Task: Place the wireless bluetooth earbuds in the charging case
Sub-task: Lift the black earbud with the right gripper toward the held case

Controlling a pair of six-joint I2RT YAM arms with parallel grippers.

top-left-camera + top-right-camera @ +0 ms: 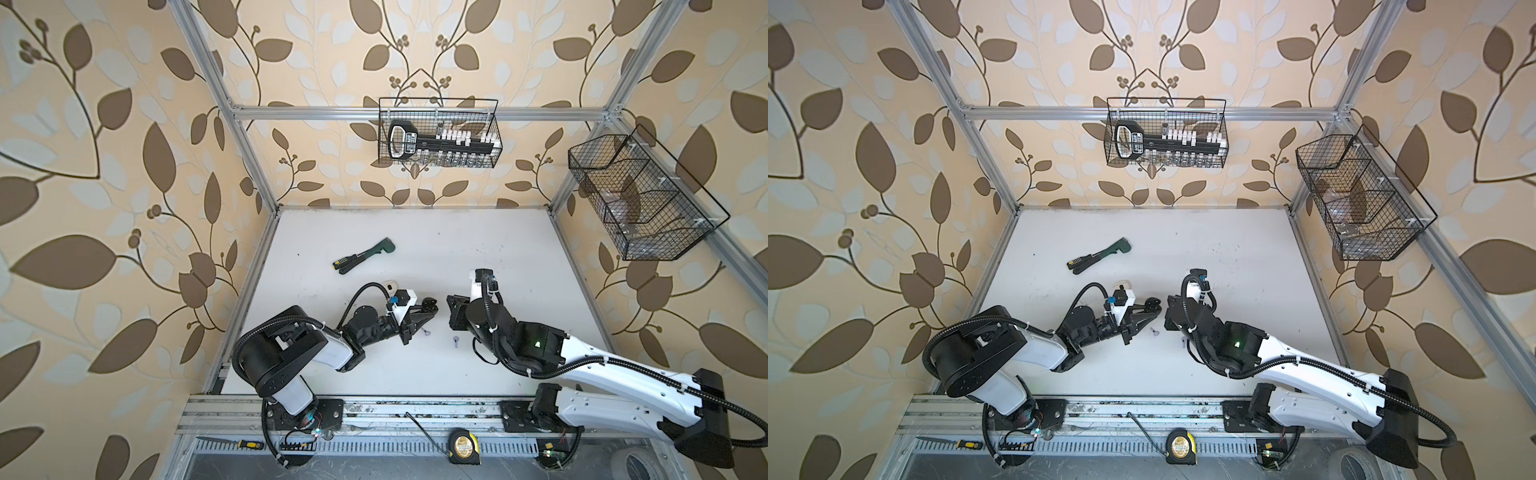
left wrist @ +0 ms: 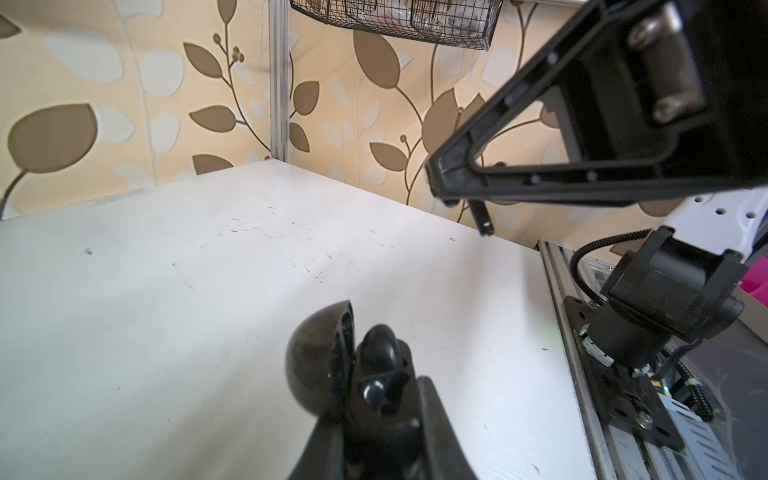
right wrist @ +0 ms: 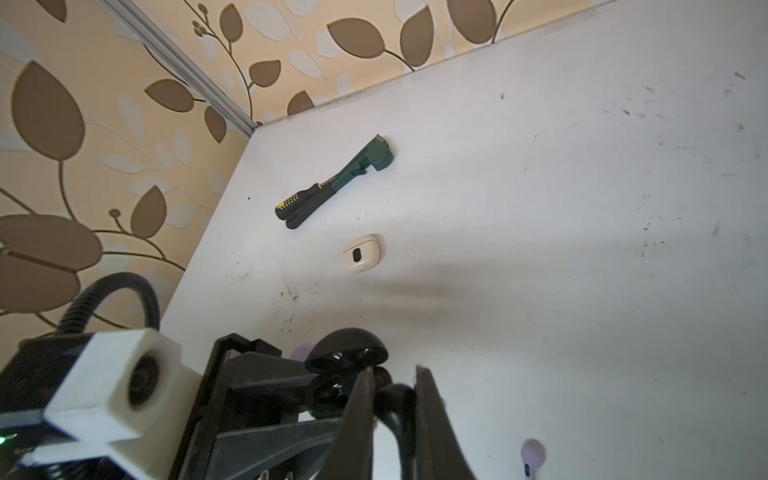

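Observation:
My left gripper [image 1: 428, 308] is shut on a black charging case [image 1: 432, 302] with its domed lid [image 2: 318, 361] hinged open. It holds the case above the middle of the table. My right gripper [image 3: 392, 384] is shut on a black earbud [image 3: 399, 409], whose stem [image 2: 482, 220] pokes out below the fingertips. In both top views the right gripper [image 1: 450, 299] faces the case from the right across a small gap. Two lilac earbuds [image 1: 426, 331] [image 1: 456, 340] lie on the table in front of the grippers; one lilac earbud [image 3: 532, 455] also shows in the right wrist view.
A white charging case [image 3: 362, 253], closed, lies behind the left wrist [image 1: 388, 285]. Farther back lies a green tool with black handles [image 1: 363, 255]. Wire baskets hang on the back wall [image 1: 438, 133] and right wall [image 1: 640, 199]. A tape measure [image 1: 463, 446] sits on the front rail.

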